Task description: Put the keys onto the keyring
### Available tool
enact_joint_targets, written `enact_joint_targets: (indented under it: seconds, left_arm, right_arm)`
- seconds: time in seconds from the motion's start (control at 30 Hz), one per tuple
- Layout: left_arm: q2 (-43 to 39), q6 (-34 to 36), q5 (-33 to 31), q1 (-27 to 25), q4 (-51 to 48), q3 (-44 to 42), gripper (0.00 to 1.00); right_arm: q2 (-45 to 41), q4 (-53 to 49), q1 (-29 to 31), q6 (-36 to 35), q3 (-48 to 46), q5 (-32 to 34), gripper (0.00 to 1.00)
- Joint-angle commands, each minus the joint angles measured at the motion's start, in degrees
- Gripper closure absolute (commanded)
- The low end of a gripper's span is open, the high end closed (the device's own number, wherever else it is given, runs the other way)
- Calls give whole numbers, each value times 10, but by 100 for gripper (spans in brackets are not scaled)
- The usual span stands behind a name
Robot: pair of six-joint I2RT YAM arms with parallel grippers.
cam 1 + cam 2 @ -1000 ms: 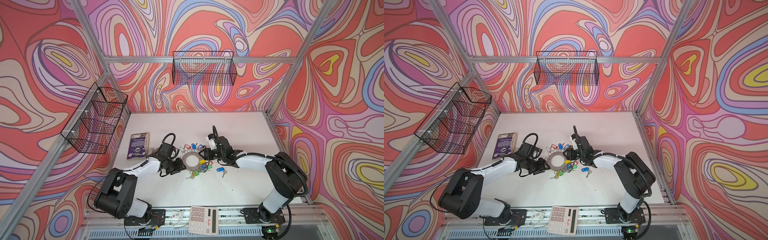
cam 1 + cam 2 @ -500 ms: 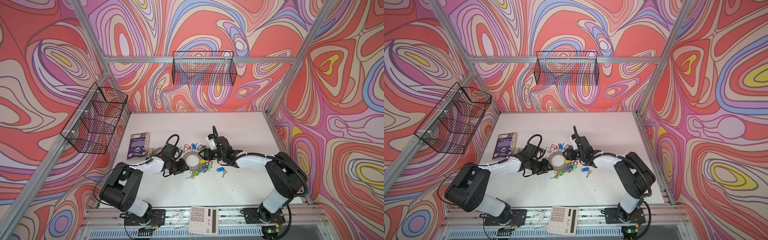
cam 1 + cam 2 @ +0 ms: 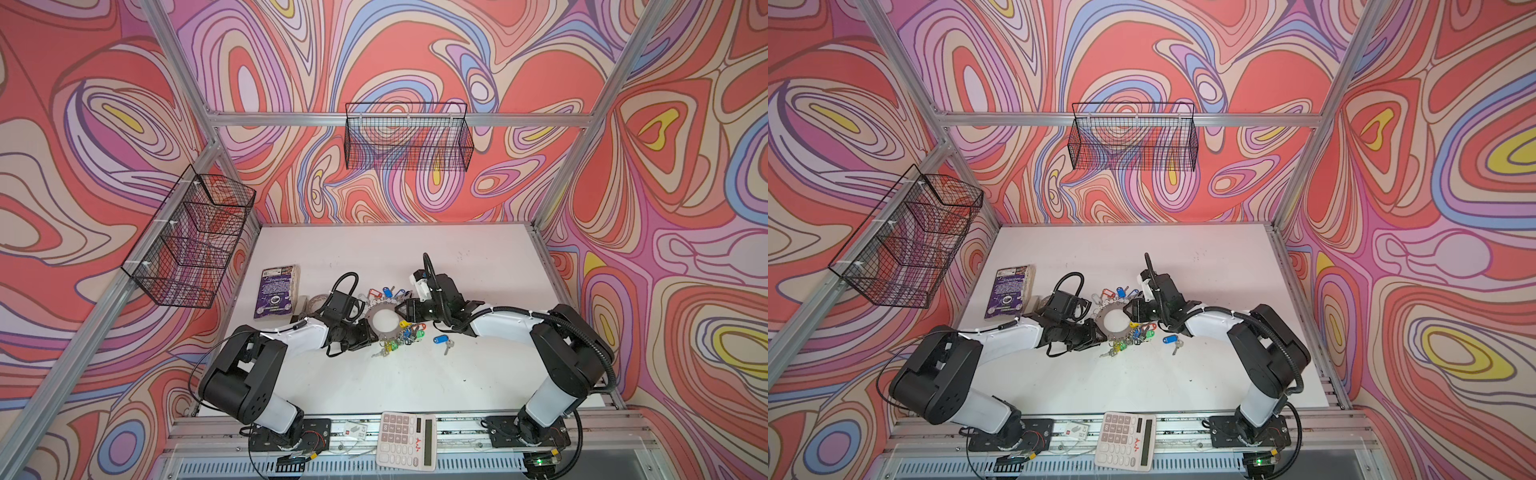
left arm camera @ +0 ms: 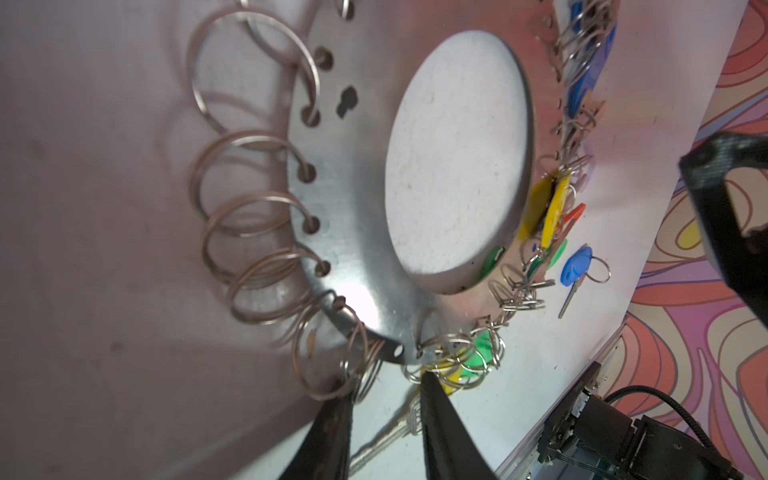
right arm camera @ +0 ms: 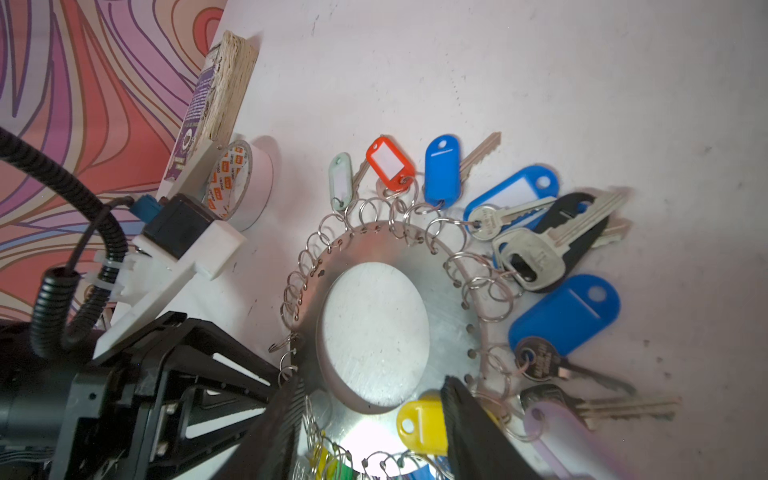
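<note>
With left gripper (image 4: 382, 399) parted astride the keyring (image 4: 353, 208) rim and right gripper (image 5: 370, 382) spread over it, clamping nothing visible, might pinch only a split ring (image 4: 360, 349), skidding the keyring.

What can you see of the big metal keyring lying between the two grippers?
The keyring is a flat grey metal disc with a wide round hole, lying on the white table. Small holes line its rim, hung with split rings; some are empty, others carry keys with blue, red, yellow and green tags. The left gripper and right gripper sit at opposite edges with jaws open; contact is unclear.
</note>
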Motion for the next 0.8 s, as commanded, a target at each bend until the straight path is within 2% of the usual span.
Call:
enact_joint_targets:
  seconds: [0.0,0.13,0.33,0.77]
  left_arm:
    - [-12,-33,-29,-3,8,-20,73]
    - [-14,-60,-30,-4,41,-36,81]
    - [-10,-91,-20,-5,79,-50,86]
    - [-46,-134,-38,-5,78,-49,84]
  right_arm:
    - [-1,1,6,4,12,-1,43]
    - [1,1,8,4,12,-2,43]
    - [2,2,11,5,14,-5,43]
    - [1,-12,15,-8,21,-11,44]
